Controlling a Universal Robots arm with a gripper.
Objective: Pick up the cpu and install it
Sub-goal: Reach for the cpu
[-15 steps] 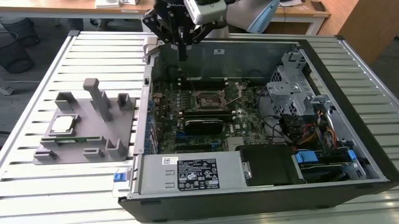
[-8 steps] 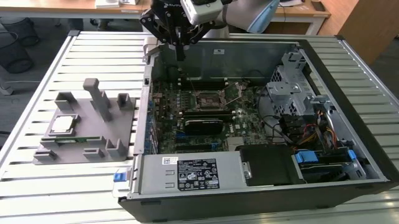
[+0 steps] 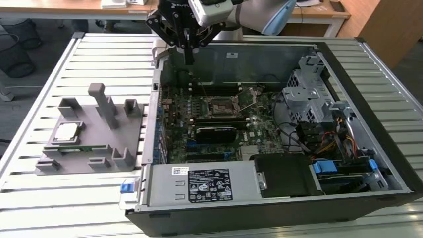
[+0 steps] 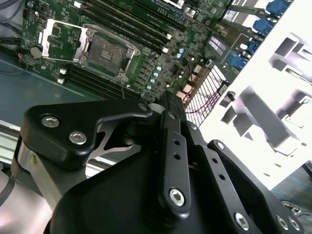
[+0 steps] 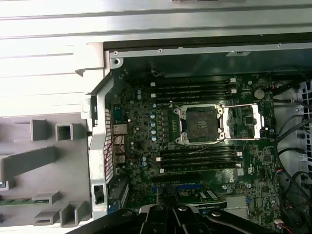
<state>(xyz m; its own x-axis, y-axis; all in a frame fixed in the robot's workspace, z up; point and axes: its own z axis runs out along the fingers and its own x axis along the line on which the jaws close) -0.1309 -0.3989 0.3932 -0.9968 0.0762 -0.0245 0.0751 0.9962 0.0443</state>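
Gripper [image 3: 189, 59], fingers pressed together and holding nothing, above open computer case [image 3: 278, 57]; cpu [image 3: 66, 131] lies well aside on grey holder [image 3: 106, 105].

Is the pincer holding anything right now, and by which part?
Nothing. The pincer hangs empty above the open case; the cpu lies on the grey holder beside it.

You're in a robotics lab or workshop: a slatted metal tabletop [image 3: 39, 198] carries an opened PC case [image 3: 264, 221] and a grey parts jig [image 3: 106, 106], with wooden desks [image 3: 59, 6] and wire bins [image 3: 15, 59] on the floor behind it.
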